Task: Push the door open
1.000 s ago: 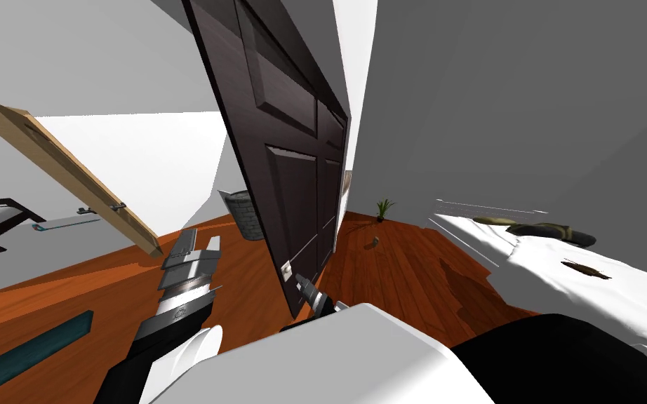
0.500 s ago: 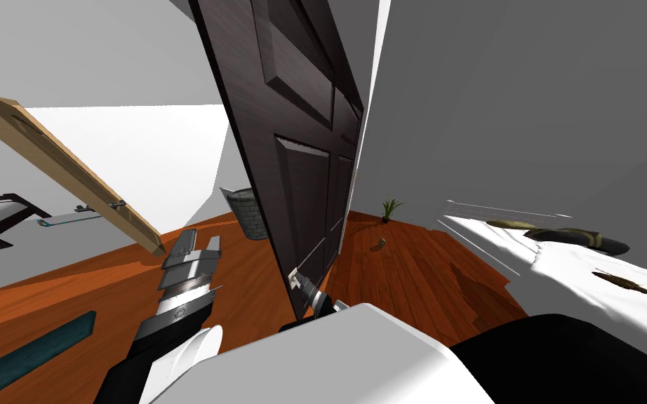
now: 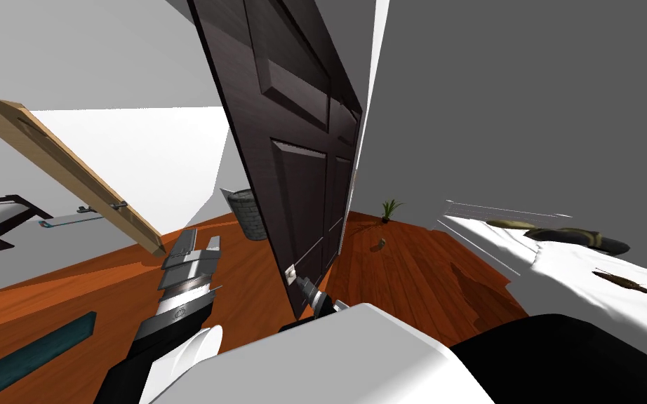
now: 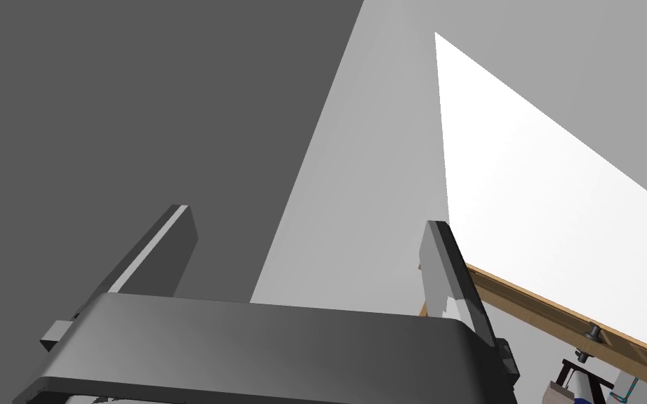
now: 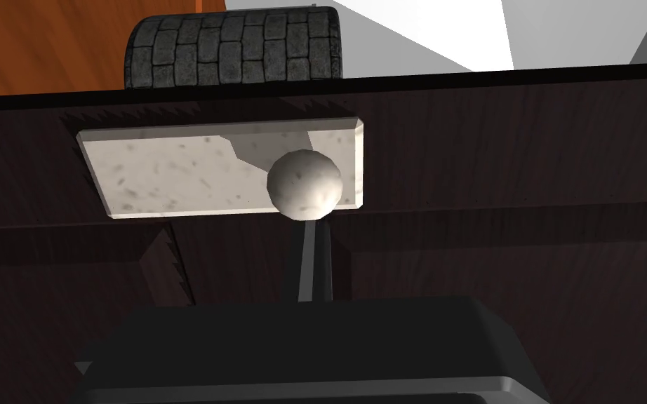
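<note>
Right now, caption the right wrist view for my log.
Right gripper, shut, pointing at the pale round knob on the dark door.

Dark brown, wood-grained panelled door (image 3: 294,140), centre. Its face carries an off-white rectangular plate (image 5: 175,172) flecked with grey, and a round knob (image 5: 304,184) of the same speckled off-white. Past the door's edge stands a cylindrical bin (image 5: 234,45) patterned as dark grey stone blocks with darker joints. Floor (image 3: 413,273): reddish-orange wood planks, with a darker brown patch at right. Right wall (image 3: 525,105): flat mid-grey. Far wall (image 3: 139,161), left: white. Left, a slanted pale tan wooden board (image 3: 69,175). Near left, a teal strip (image 3: 31,354) on the floor. Far, a small green plant (image 3: 387,207). Right, a white bed (image 3: 568,277) bearing olive and black cushions (image 3: 575,240).
</note>
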Robot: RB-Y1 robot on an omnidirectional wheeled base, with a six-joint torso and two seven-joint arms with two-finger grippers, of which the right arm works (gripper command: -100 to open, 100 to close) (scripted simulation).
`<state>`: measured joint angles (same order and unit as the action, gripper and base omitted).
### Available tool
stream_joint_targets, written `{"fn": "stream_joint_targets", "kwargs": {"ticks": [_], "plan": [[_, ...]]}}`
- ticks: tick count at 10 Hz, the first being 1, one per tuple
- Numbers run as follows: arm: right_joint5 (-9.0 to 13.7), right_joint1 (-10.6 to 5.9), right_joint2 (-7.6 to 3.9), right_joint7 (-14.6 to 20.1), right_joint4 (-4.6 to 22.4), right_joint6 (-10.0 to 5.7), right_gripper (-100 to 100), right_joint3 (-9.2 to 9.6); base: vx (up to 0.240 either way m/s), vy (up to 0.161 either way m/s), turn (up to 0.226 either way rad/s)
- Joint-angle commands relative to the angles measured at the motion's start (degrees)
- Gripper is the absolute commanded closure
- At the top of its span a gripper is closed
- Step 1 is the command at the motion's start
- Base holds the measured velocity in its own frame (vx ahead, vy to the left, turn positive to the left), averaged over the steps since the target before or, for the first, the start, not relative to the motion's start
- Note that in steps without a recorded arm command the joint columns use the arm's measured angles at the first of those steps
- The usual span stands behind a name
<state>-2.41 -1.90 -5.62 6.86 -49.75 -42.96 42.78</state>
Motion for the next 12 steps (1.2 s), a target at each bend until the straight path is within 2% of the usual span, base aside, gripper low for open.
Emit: {"fn": "stream_joint_targets", "kwargs": {"ticks": [1, 2, 3, 6, 7, 12], "plan": [[0.0, 0.0, 0.0, 0.0, 0.0, 0.0, 100, 0.0, -0.004, -0.005, 0.0], [0.0, 0.0, 0.0, 0.0, 0.0, 0.0, 100, 0.0, 0.0, 0.0, 0.0], [0.3, 0.26, -0.05, -0.2, -0.2, 0.09, -100, -0.76, -0.145, -0.074, -0.151], [0.7, 0.6, 0.0, -0.6, -0.4, 0.21, -100, -1.76, -0.195, -0.079, -0.081], [0.6, 0.42, 0.03, -0.5, -0.2, 0.12, -100, -1.54, -0.087, -0.023, -0.012], [0.7, 0.26, 0.63, -1.1, 1.0, -0.66, -100, -2.36, 0.134, 0.123, 0.026]]}}
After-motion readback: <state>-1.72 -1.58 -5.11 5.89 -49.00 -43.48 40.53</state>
